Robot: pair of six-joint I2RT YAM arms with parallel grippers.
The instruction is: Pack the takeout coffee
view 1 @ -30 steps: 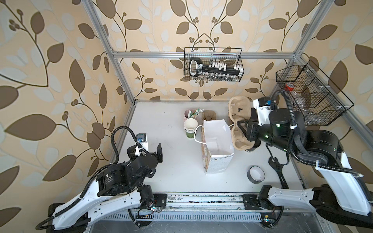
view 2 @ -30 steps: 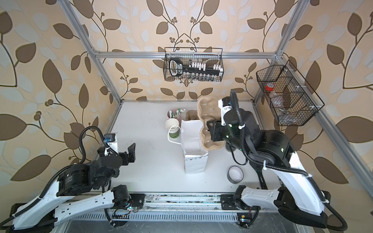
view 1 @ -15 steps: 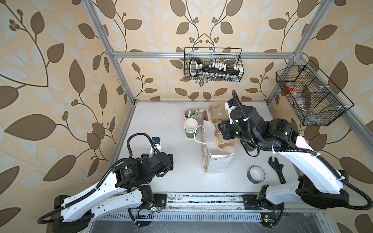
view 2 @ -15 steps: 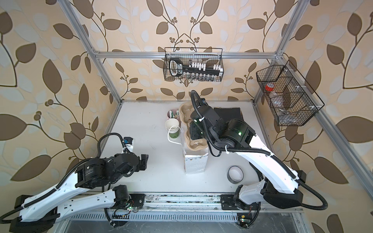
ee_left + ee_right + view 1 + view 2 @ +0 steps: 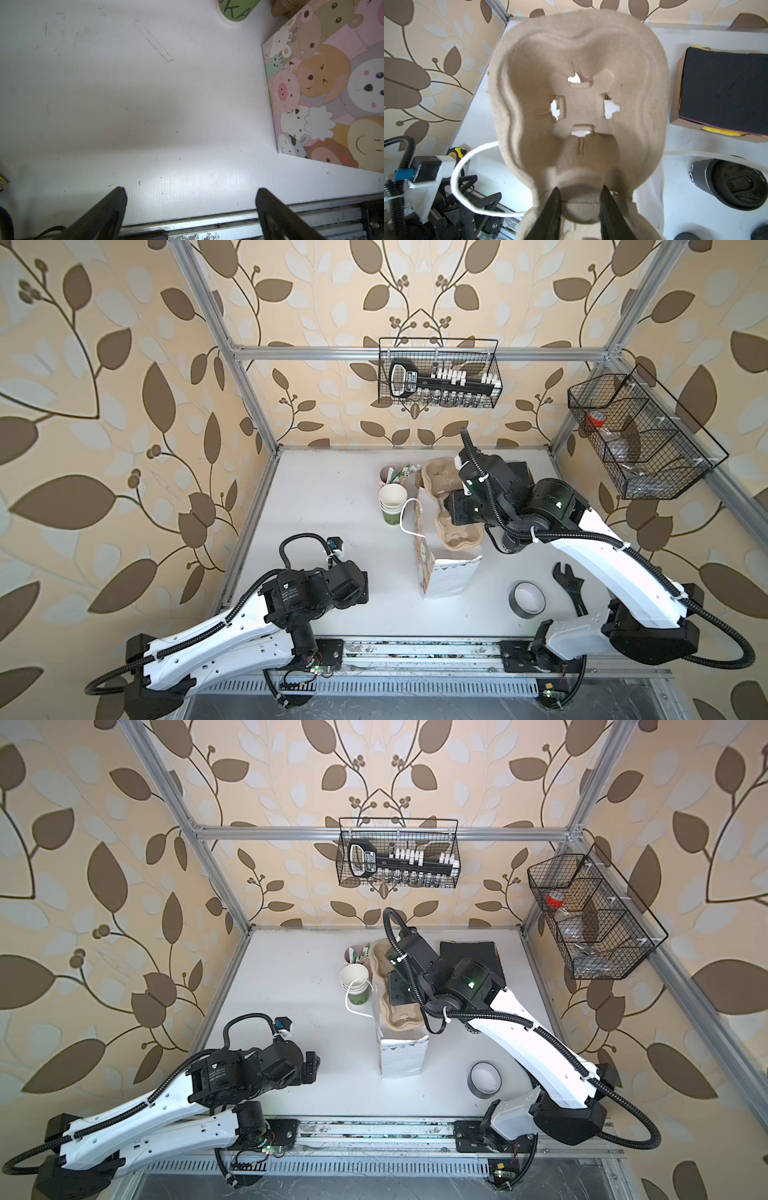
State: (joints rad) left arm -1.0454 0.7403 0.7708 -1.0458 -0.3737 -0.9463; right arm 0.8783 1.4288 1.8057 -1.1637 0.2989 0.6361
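- Currently my right gripper (image 5: 581, 191) is pinched narrow on the pulp cup carrier (image 5: 581, 62), over the paper bag (image 5: 449, 576) and its open top.
- My left gripper (image 5: 191, 193) is spread wide, empty, above the bare table (image 5: 124, 93).
- I see the takeout coffee (image 5: 726, 182) upright and lidded on the table near the bag, clear of both grippers.

My right wrist camera shows 1 takeout coffee: a dark grey-black paper cup with a black plastic lid (image 5: 726, 184). It stands upright on the white surface (image 5: 685, 212), lid pressed on and facing up, with a raised rim and a sunken centre. Pale lettering runs down its side; I can read only "GO". It stands free, near the tan moulded-pulp cup tray (image 5: 581, 52) but apart from it. A white cord (image 5: 716, 155) crosses in front of its upper edge. In both top views my right arm hides it.
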